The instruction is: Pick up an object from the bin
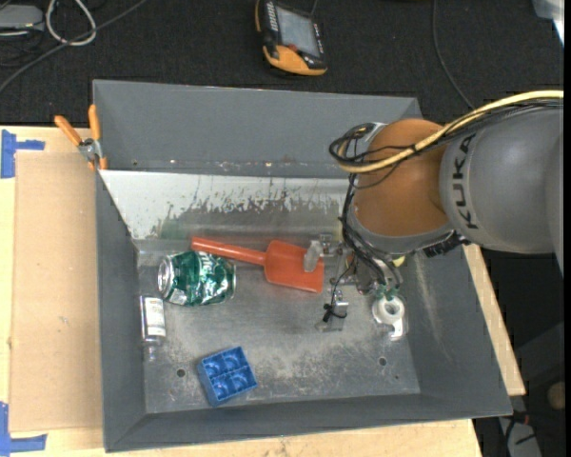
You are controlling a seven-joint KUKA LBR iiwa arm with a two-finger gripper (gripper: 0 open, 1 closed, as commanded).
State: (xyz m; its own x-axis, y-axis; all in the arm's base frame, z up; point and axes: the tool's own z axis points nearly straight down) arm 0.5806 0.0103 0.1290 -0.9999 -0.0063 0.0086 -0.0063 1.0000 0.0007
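In the right half of the bin (pixel 247 136), low over the grey floor, the claw (pixel 333 308) is seen beneath the arm's orange cover (pixel 400 184) and a bundle of cables. Whether the claw is spread or pressed together cannot be told, as its tip is dark and partly masked by the wrist. Just to its left, the orange plastic scoop (pixel 290 265) is found lying flat, its blade end nearest the claw and its handle pointing away to the left. Whether the two touch cannot be judged. Just to the claw's right a small white fitting (pixel 391 315) is seen. Farther left, a crushed green can (pixel 197 279) lies beside the scoop's handle, with a small clear bottle (pixel 153 318) near the left wall. A blue studded brick (pixel 227 374) rests near the front wall.
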